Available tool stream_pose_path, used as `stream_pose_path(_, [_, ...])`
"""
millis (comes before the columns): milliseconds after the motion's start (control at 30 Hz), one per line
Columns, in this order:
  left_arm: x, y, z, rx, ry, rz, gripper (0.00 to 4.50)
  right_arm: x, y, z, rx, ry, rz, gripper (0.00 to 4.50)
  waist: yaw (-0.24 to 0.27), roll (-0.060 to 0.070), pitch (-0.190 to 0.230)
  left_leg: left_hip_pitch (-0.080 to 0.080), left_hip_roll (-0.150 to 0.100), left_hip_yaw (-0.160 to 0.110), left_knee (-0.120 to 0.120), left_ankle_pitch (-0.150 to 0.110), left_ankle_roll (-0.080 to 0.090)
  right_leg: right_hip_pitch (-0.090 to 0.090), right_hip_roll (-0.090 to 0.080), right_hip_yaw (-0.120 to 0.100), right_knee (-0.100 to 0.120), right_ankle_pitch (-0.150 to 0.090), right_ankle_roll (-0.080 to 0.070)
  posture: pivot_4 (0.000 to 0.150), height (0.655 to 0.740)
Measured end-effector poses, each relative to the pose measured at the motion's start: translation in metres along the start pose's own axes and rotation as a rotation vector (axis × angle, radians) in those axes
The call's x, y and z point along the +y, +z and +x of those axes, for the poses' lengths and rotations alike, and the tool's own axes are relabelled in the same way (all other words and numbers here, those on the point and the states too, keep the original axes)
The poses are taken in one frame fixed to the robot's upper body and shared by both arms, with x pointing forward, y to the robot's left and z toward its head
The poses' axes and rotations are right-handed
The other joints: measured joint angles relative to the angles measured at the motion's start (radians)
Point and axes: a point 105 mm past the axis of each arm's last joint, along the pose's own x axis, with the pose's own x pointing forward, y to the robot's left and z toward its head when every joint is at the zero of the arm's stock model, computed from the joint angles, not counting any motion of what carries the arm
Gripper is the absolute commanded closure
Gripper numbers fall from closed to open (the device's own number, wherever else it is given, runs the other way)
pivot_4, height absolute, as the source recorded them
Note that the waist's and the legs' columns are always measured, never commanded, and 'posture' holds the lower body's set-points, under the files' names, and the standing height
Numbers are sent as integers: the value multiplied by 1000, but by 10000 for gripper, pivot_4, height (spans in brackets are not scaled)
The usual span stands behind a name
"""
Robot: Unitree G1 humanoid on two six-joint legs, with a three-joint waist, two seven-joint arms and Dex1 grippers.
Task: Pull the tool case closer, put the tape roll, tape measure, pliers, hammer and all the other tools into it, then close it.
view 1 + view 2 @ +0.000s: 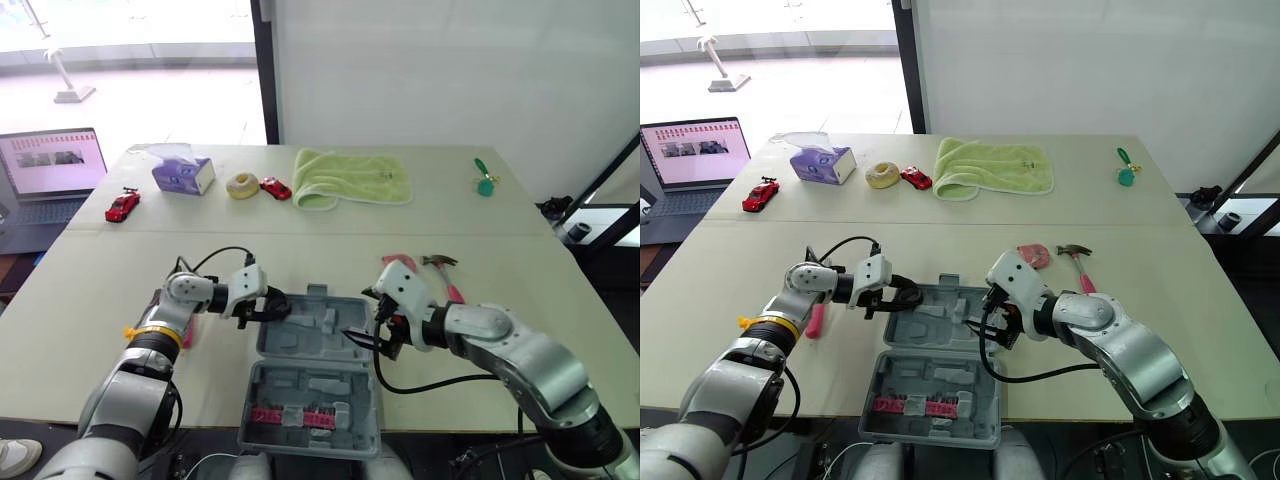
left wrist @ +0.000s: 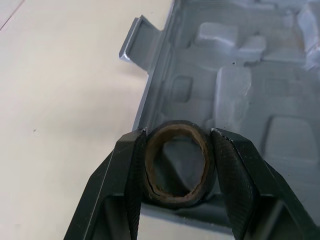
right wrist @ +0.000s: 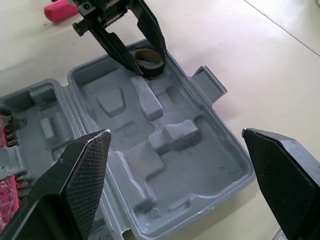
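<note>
Left end effector [image 2: 177,134] clamps tape roll [image 2: 176,199] at case [image 2: 240,90] edge; right end effector [image 3: 176,134] apart.

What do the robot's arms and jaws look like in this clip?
The left arm and right arm have rounded silver-grey shells with black joints and a white wrist housing. A black cable loops off each wrist. The left arm wears a yellow band. The jaws are black, wedge-shaped, with a cross-hatched grip texture inside.

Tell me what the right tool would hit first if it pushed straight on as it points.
Most likely the moulded inside of the open case, which lies straight ahead of the right tool; depth is hard to judge.
</note>
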Motion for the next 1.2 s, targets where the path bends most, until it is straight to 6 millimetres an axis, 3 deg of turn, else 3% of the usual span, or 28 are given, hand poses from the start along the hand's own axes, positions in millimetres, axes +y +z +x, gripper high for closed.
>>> stream_pose_path(233, [-2,-1,0,-5,-3,9,23441,3,0,-1,-5,6,1,0,-1,0,0,1,0,0,0,0,0,1,0,0,0,0,0,1500,7400])
stream_pose_path(433, [-5,8,-1,-111,-74,-176,23441,3,0,-1,-4,5,3,0,-2,0,0,1,0,0,0,0,0,1,0,0,0,0,0,1500,7400])
stream_pose_path(600, [-2,10,-10,-127,-84,-225,23441,3,-1,-1,-3,5,5,0,-5,0,0,1,0,0,0,0,0,1,1,0,0,0,0,1500,7400])
stream_pose_path(1200, [8,14,-12,-139,-25,-241,23441,3,-1,0,-3,6,5,0,-2,0,0,1,0,0,0,0,0,1,0,0,0,0,0,1500,7400])
